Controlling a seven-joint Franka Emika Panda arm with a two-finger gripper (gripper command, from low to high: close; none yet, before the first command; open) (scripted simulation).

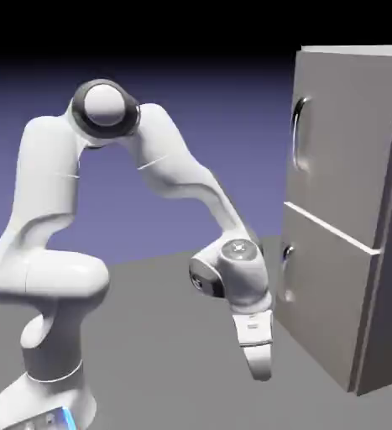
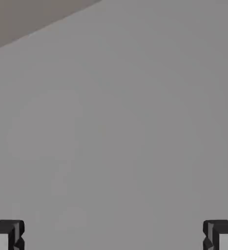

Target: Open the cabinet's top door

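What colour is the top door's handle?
The top door's handle is shiny silver, with dark shading near its upper bend; best seen in the exterior view.

On the bench [image 1: 169, 344], the arm's base [image 1: 44, 403] is set toward the exterior view's left, and the cabinet [image 1: 389, 285] is placed toward the right. In the cabinet's front, the top door [image 1: 346, 143] is stacked directly above the lower door [image 1: 321, 294]. The gripper [image 1: 260, 374] is held between base and cabinet, apart from both doors.
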